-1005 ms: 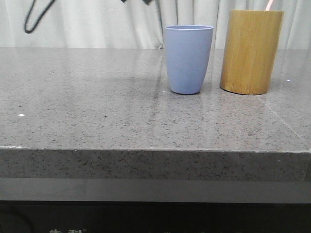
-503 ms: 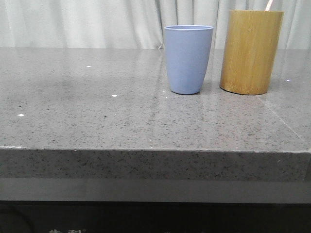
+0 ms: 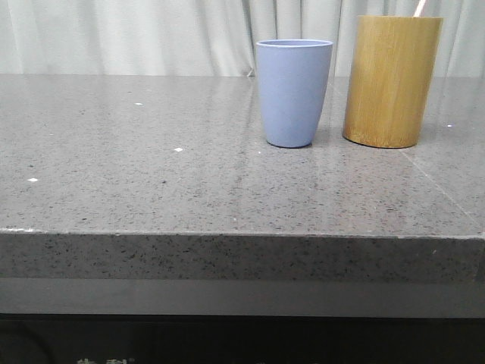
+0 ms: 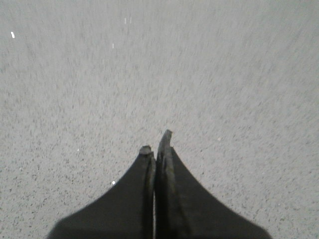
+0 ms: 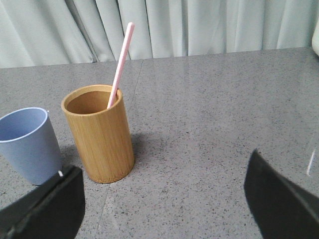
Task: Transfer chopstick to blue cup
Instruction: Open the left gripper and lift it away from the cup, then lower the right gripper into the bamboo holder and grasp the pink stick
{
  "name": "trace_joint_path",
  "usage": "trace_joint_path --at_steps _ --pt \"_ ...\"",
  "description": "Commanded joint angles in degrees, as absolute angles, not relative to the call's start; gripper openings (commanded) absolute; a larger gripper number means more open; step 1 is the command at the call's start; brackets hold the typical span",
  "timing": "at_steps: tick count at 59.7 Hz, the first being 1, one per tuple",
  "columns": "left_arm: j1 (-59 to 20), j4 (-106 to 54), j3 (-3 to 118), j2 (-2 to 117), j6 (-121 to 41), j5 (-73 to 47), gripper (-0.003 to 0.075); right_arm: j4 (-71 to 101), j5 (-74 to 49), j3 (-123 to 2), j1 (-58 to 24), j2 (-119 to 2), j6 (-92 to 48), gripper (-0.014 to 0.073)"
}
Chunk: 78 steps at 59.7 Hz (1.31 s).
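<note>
The blue cup (image 3: 294,91) stands upright on the grey stone table, left of the taller bamboo cylinder (image 3: 392,80). A pale pink chopstick (image 5: 119,64) leans inside the bamboo cylinder (image 5: 99,133); only its tip (image 3: 418,8) shows in the front view. The blue cup (image 5: 29,144) looks empty in the right wrist view. My right gripper (image 5: 164,199) is open and empty, a short way from the cylinder above the table. My left gripper (image 4: 157,142) is shut and empty over bare table. Neither gripper shows in the front view.
The grey speckled stone table (image 3: 151,174) has its front edge (image 3: 227,235) near the camera. A pale curtain (image 3: 151,34) hangs behind the table. A white object (image 5: 315,42) shows at the edge of the right wrist view.
A dark arm part and cable at the top of the front view one second ago have left the view. The cups have not moved.
</note>
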State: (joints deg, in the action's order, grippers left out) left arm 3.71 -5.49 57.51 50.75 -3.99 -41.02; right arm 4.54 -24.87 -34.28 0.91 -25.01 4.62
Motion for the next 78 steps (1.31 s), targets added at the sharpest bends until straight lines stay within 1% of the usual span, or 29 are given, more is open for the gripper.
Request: trace_joint_path --at_steps 1,6,18,26,32,40,47,54,66,78 --pt "2.42 -6.45 51.15 42.07 -3.56 -29.27 -0.0019 4.60 -20.30 -36.28 0.76 -25.90 4.42 0.0654" --pt "1.18 -6.47 44.68 33.85 -5.27 -26.33 -0.0019 4.60 -20.30 -36.28 0.76 -25.90 4.42 0.0654" --pt "-0.45 -6.47 32.67 15.67 -6.54 -26.22 -0.0019 4.60 -20.30 -36.28 0.76 -25.90 4.42 0.0654" --pt "-0.45 -6.70 27.95 6.95 -6.54 -26.33 -0.0019 4.60 -20.30 -36.28 0.76 -25.90 4.42 0.0654" --pt "-0.45 -6.70 25.90 2.56 -6.54 -26.33 -0.0019 4.69 -19.77 -36.28 0.76 -25.90 4.42 0.0654" --pt "-0.45 -6.70 24.54 1.07 -6.54 -26.33 -0.0019 6.03 -17.03 -36.28 0.76 -26.32 4.42 0.0654" --pt "-0.45 -6.70 24.32 1.07 -6.54 -26.33 -0.0019 7.07 -9.41 -36.48 0.76 -30.13 4.42 0.0654" --pt "-0.45 -6.70 24.32 1.07 -6.54 -26.23 -0.0019 7.98 -4.14 -38.58 0.76 -37.01 4.42 0.0654" --pt "-0.45 -6.70 24.32 1.07 -6.54 -26.23 -0.0019 11.35 0.45 -47.53 0.35 -52.51 4.42 0.0654" --pt "-0.45 -6.70 24.32 1.07 -6.54 -26.23 -0.0019 11.42 1.20 -58.29 -5.93 -66.84 4.42 0.0654"
